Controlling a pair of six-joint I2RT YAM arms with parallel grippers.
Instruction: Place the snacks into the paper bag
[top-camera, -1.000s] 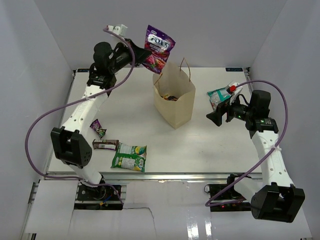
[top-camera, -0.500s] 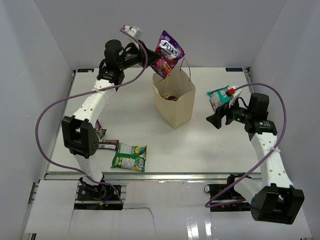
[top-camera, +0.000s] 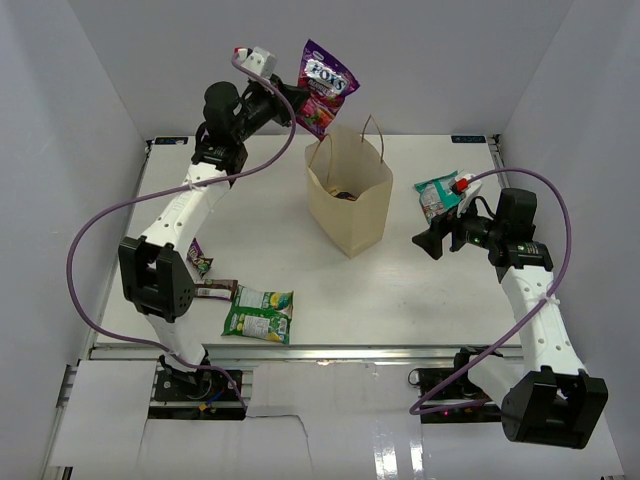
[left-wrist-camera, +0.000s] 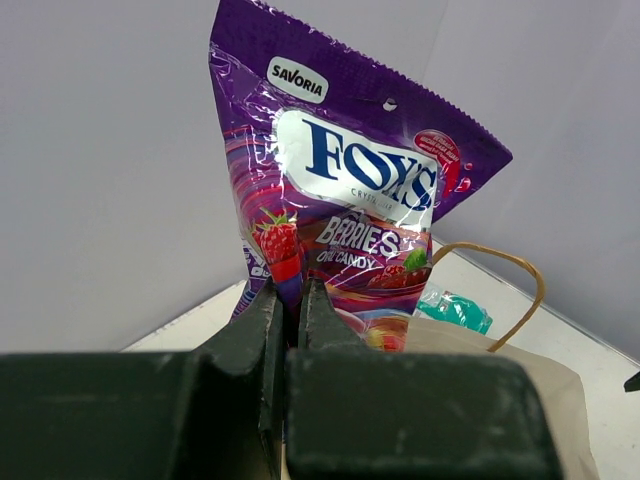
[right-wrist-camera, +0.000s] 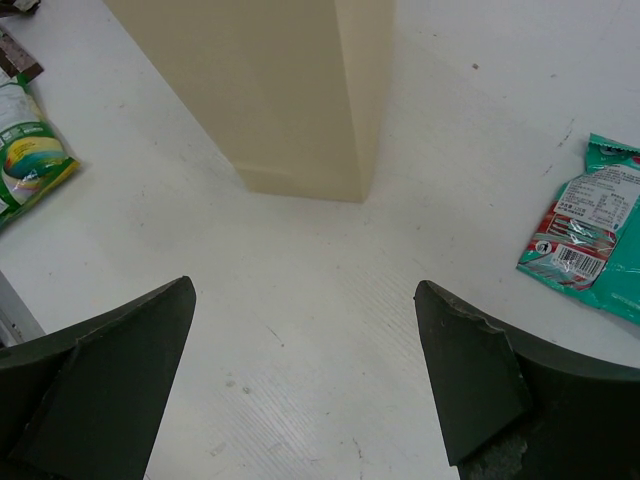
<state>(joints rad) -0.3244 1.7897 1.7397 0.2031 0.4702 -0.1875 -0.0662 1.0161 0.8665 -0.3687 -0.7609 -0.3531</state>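
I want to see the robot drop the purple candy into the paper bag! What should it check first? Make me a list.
1. Left fingers shut tight on the purple candy pouch: ok.
2. Paper bag standing upright with its mouth open: ok.
3. Pouch straight above the bag's mouth: cannot tell; it hangs high, near the bag's far-left rim.
4. Room inside the bag: cannot tell; some snacks already lie in it.
5. Right fingers open and apart from the bag: ok.
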